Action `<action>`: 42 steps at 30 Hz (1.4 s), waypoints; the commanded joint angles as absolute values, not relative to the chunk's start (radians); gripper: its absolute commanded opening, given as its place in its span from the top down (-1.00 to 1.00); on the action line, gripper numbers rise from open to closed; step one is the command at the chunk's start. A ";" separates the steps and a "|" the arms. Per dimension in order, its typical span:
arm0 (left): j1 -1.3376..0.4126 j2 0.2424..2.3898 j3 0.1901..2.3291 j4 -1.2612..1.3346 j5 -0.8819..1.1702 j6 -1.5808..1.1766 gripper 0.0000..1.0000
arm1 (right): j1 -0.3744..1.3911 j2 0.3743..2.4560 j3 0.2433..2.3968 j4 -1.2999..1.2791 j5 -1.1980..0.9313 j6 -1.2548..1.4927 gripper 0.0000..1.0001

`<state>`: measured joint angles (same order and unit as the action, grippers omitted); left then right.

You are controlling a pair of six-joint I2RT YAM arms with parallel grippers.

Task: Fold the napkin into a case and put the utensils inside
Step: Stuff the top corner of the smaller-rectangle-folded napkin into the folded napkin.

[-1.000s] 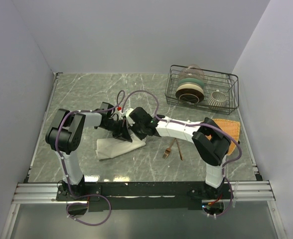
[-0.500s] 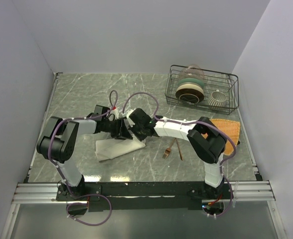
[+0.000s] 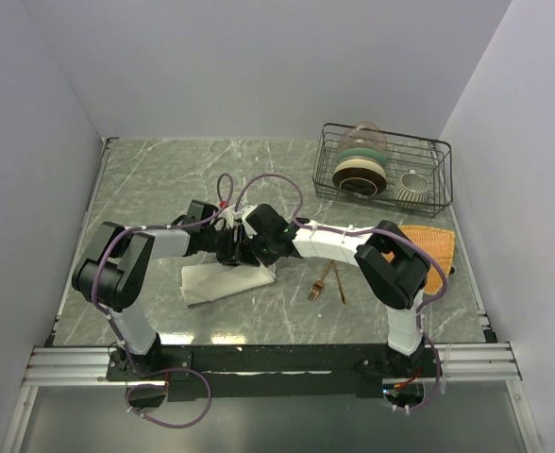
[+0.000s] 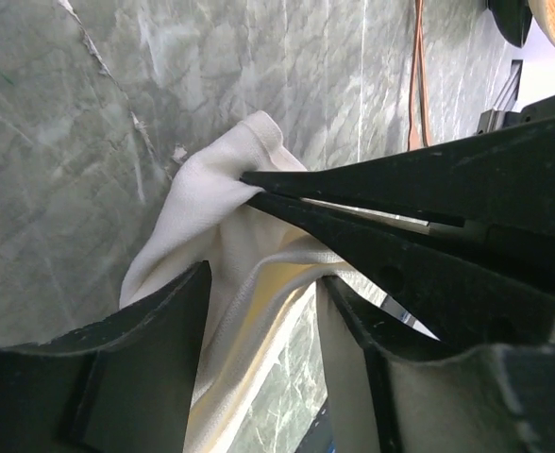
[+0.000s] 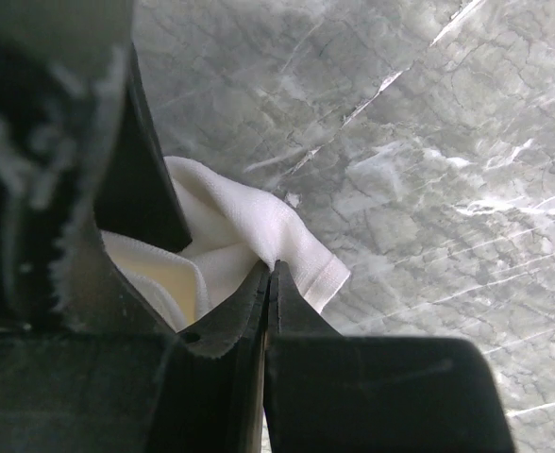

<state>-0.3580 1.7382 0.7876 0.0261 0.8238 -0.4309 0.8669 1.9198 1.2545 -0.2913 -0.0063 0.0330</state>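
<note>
My left gripper (image 4: pixel 263 302) stands spread around a bunched fold of the napkin (image 4: pixel 211 217), my right gripper (image 5: pixel 270 274), crowding that gap, is clamped on the napkin's corner, the utensils (image 3: pixel 327 281) lie to its right on the table (image 3: pixel 164 179), and the orange mat (image 3: pixel 440 247) and dish rack (image 3: pixel 428 151) sit beyond.

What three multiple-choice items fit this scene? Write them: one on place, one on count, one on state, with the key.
1. Where do the utensils lie?
A. on top of the napkin
B. on the table, to the napkin's right
C. tucked inside the napkin

2. How many utensils are there?
A. one
B. two
C. four

3. How is the right gripper?
A. open, touching nothing
B. shut on the napkin
C. shut on a utensil

Key:
1 B, the top view shows them on the table, apart from the napkin.
2 B, a fork and a thin utensil lie together.
3 B, the right wrist view shows its fingers pinched on a napkin corner.
</note>
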 commanded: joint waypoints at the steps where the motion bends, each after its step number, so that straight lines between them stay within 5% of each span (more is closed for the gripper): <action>1: -0.364 1.703 0.769 0.101 0.839 -0.454 -0.13 | 0.858 1.927 1.269 -0.282 0.003 0.048 1.00; 12: -0.229 1.424 0.629 0.218 0.781 -0.431 -0.21 | 0.848 1.930 1.270 -0.290 -0.020 0.051 1.00; 20: -0.313 1.218 0.569 0.126 0.844 -0.416 0.34 | 0.838 1.944 1.296 -0.298 -0.041 0.058 1.00; 24: -0.388 1.247 0.503 0.204 0.801 -0.535 0.73 | 0.828 1.959 1.316 -0.308 -0.055 0.072 1.00; 28: -0.419 1.321 0.495 0.271 0.767 -0.589 0.88 | 0.824 1.973 1.333 -0.318 -0.061 0.077 1.00; 42: -0.466 1.554 0.555 0.520 0.680 -0.771 0.92 | 0.822 1.970 1.333 -0.330 -0.069 0.095 1.00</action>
